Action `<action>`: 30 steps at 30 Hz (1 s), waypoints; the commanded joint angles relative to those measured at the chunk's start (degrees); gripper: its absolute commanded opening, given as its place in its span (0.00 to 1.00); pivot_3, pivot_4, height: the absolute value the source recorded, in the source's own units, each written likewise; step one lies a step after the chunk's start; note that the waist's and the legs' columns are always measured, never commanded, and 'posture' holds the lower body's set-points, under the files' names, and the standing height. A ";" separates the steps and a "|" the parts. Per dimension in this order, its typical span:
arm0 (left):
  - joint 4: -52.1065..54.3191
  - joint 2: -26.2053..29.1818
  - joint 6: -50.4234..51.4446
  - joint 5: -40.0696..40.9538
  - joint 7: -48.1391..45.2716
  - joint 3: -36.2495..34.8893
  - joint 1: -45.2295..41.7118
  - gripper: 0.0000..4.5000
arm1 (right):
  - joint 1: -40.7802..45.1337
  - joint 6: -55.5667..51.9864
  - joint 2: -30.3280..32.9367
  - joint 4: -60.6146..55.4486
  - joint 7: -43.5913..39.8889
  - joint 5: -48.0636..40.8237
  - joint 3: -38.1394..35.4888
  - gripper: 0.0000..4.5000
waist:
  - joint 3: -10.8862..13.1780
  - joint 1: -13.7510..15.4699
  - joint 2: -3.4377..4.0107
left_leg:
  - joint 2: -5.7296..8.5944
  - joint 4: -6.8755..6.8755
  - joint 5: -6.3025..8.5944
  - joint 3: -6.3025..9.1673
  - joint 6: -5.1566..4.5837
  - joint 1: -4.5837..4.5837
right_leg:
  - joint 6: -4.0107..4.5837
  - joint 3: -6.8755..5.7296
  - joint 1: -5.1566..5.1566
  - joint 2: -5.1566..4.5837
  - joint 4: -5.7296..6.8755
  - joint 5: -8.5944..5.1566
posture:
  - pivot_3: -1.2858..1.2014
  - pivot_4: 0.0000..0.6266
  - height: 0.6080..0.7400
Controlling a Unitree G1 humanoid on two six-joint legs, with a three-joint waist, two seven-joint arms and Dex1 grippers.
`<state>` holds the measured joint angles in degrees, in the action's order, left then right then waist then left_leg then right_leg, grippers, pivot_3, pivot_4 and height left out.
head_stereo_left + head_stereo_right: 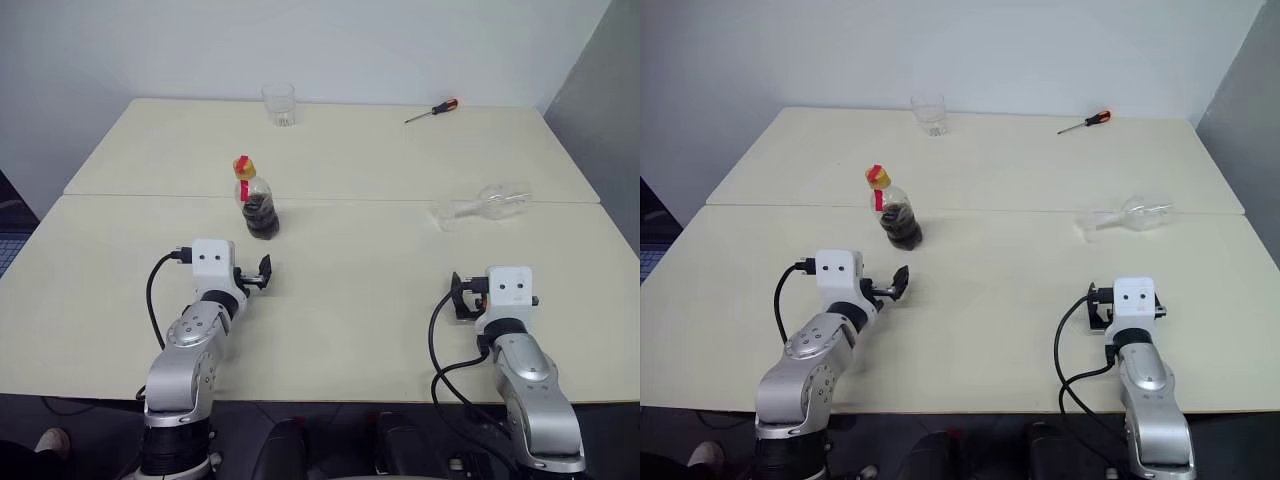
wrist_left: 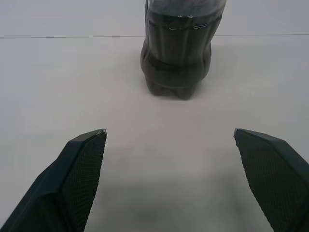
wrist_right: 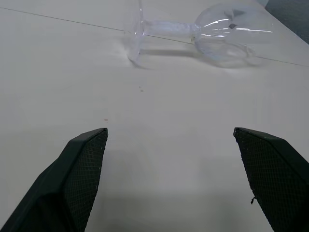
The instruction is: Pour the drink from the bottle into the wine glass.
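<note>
The bottle (image 1: 258,205) stands upright on the table (image 1: 360,290), left of centre, with a yellow-and-red cap and a red label strip. The dark drink (image 2: 176,58) fills its lower part. My left gripper (image 2: 169,131) hovers just in front of it, open and holding nothing, with the bottle's base a short way beyond its fingertips. The wine glass (image 3: 217,34) lies on its side at the right, foot pointing toward the table's middle. My right gripper (image 3: 170,130) stands open in front of it, well short of the glass, with nothing between its fingers.
A clear tumbler (image 1: 279,103) stands at the table's far edge, behind the bottle. A red-handled screwdriver (image 1: 432,110) lies at the far right. A seam crosses the table just behind the bottle and the glass. A wall stands behind the table.
</note>
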<state>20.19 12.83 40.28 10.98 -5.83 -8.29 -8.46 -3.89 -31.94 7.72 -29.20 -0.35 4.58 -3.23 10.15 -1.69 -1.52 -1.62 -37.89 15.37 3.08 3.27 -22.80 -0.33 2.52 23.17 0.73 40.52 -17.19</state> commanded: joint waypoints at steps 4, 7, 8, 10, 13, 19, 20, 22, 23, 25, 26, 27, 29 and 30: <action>3.65 0.57 -0.15 1.09 -0.39 -1.31 -0.51 1.00 | -0.20 0.87 0.00 -3.00 -0.32 -0.50 -0.74 0.99 | 0.00 0.01 0.00 | -0.01 0.00 0.00 0.00 0.00 0.00 | 0.00 0.00 0.00 0.00 0.00 0.00 | 0.52 0.24 1.00; 3.27 0.65 0.37 1.14 -0.26 -1.54 -0.35 1.00 | -0.35 0.87 0.07 -3.17 -0.45 -0.52 -0.79 0.99 | 0.00 0.00 0.00 | -0.02 0.00 0.00 0.00 0.00 0.00 | 0.00 0.01 0.00 0.00 0.00 0.00 | 0.52 0.24 1.00; 3.23 0.63 0.26 1.14 -0.27 -1.55 -0.25 1.00 | -0.42 0.90 0.09 -3.21 -0.53 -0.55 -0.83 0.99 | 0.00 0.00 0.00 | -0.01 0.00 0.00 0.00 0.00 0.01 | 0.00 0.00 0.00 0.00 0.00 0.00 | 0.52 0.24 1.00; 3.23 0.52 0.10 1.20 -0.25 -1.58 -0.12 1.00 | -0.56 0.96 0.15 -3.30 -0.70 -0.63 -0.90 0.99 | 0.00 0.00 0.00 | -0.01 0.00 0.00 0.00 0.00 0.00 | 0.00 0.00 0.00 0.00 0.00 0.00 | 0.52 0.24 1.00; 3.21 0.44 -0.18 1.33 -0.27 -1.59 0.12 1.00 | -0.71 1.03 0.20 -3.41 -0.96 -0.71 -0.96 0.99 | 0.00 0.00 0.00 | -0.01 0.00 0.00 0.00 0.00 0.00 | 0.00 0.01 0.00 0.00 0.00 0.00 | 0.52 0.24 1.00; 3.68 0.32 -0.80 1.69 -0.27 -1.76 1.26 1.00 | -1.00 1.30 0.34 -3.56 -1.42 -0.99 -0.83 0.99 | 0.00 0.01 0.00 | -0.02 0.00 0.00 0.00 0.00 0.00 | 0.00 0.01 0.00 0.00 0.00 0.00 | 0.52 0.24 1.00; 3.85 0.35 -0.89 1.76 -0.32 -1.78 1.55 1.00 | -1.06 1.35 0.42 -3.58 -1.53 -1.06 -0.76 0.99 | 0.00 0.00 0.00 | -0.02 0.00 0.00 0.00 0.00 0.00 | 0.00 0.01 0.00 0.00 0.00 0.00 | 0.52 0.24 1.00; 4.07 0.42 -1.09 1.88 -0.41 -1.84 2.08 1.00 | -1.14 1.50 0.67 -3.53 -1.81 -1.27 -0.61 0.99 | 0.00 0.00 0.00 | -0.02 0.00 0.00 0.00 0.00 0.00 | 0.00 0.01 0.00 0.00 0.00 0.00 | 0.52 0.24 1.00; 4.17 0.46 -1.22 1.94 -0.49 -1.87 2.38 1.00 | -1.22 1.64 0.85 -3.49 -2.01 -1.36 -0.50 0.99 | 0.00 0.00 0.00 | -0.02 0.00 0.00 0.00 0.00 0.00 | 0.00 0.01 0.00 0.00 0.00 0.00 | 0.52 0.24 1.00; 4.36 0.55 -1.42 2.06 -0.64 -1.91 2.78 1.00 | -1.12 1.81 1.30 -3.41 -2.67 -1.63 -0.54 0.99 | 0.00 0.00 0.00 | -0.02 0.00 0.00 0.00 0.00 0.00 | 0.00 0.01 0.00 0.00 0.00 0.00 | 0.52 0.24 1.00; 4.43 0.58 -1.48 2.09 -0.70 -1.92 2.88 1.00 | -1.02 1.86 1.51 -3.37 -3.01 -1.75 -0.62 0.99 | 0.00 0.00 0.00 | -0.01 0.00 0.00 0.00 0.00 0.01 | 0.00 0.01 0.00 0.00 0.00 0.00 | 0.52 0.24 1.00; 4.36 0.64 -1.66 2.09 -0.82 -1.93 2.97 1.00 | -0.84 1.95 1.78 -3.23 -3.34 -1.91 -0.77 0.99 | 0.00 0.00 0.00 | -0.02 0.00 0.00 0.00 0.00 0.01 | 0.00 0.01 0.00 0.00 0.00 0.00 | 0.52 0.24 1.00; 4.22 0.70 -2.12 2.07 -1.05 -1.84 3.12 1.00 | -0.56 2.13 2.16 -3.03 -3.88 -2.22 -1.08 0.99 | 0.00 0.01 0.00 | -0.02 0.00 0.00 0.00 0.00 0.01 | 0.00 0.00 0.00 0.00 0.00 0.00 | 0.52 0.24 1.00; 4.10 0.75 -2.46 2.07 -1.23 -1.77 3.20 1.00 | -0.42 2.29 2.30 -2.94 -4.22 -2.41 -1.19 0.99 | 0.00 0.00 0.00 | -0.01 0.00 0.00 0.00 0.00 0.01 | 0.00 0.00 0.00 0.00 0.00 0.00 | 0.52 0.24 1.00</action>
<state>21.93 13.29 39.35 12.74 -6.80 -9.40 -5.27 -5.04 -31.34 9.39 -30.25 -3.85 3.05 -3.29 10.15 -1.69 -1.52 -1.62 -37.89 15.37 3.08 3.27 -22.79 -0.33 2.53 23.17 0.73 40.52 -17.19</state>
